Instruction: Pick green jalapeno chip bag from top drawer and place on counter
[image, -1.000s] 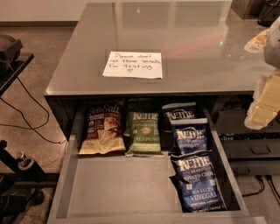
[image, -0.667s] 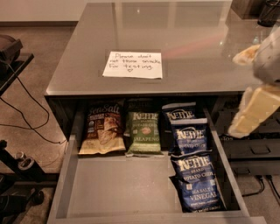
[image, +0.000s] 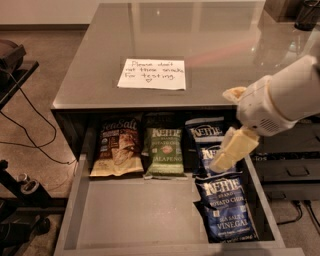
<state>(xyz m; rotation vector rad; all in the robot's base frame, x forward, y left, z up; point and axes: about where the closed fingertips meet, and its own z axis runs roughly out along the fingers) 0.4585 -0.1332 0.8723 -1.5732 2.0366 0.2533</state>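
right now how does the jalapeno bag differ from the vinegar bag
The green jalapeno chip bag is olive and at the back of the top drawer; the vinegar bag is dark blue and front right. The pincer hangs above the blue bags, not the green one. Both say Kettle.

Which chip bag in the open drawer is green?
The green jalapeno chip bag, second from left, between the tan bag and the blue bags; the tool hovers above the blue bags.
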